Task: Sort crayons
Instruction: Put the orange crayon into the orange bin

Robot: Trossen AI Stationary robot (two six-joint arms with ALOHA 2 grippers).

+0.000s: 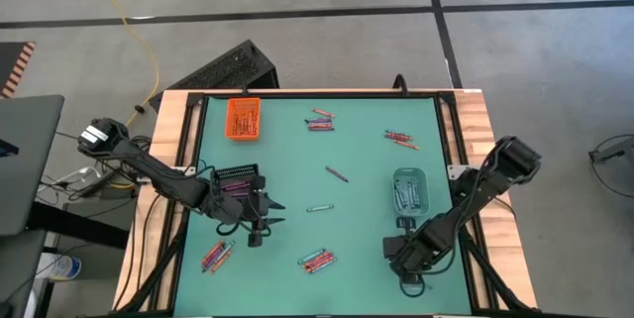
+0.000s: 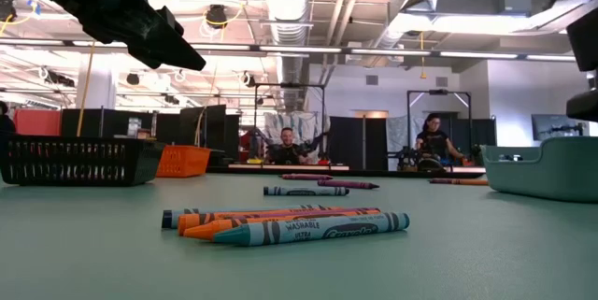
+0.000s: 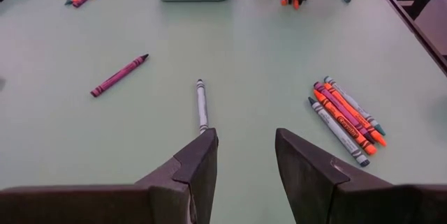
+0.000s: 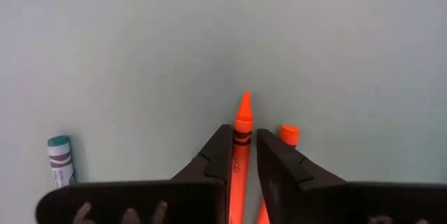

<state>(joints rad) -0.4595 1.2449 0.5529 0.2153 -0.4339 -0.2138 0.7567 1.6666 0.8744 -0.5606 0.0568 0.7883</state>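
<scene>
Low over the smooth green counter (image 1: 357, 174), the right end effector (image 4: 242, 155) is closing around a slim, pointed orange crayon (image 4: 242, 130), seemingly paper-wrapped, while the left end effector (image 3: 243, 155) hangs spread above a teal crayon (image 3: 201, 103).

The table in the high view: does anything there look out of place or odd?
Nothing is spilled or damaged. Crayons lie loose in small clusters on the table, as expected while sorting. The right gripper is closing around an orange crayon; the left gripper is open by the black tray.
</scene>
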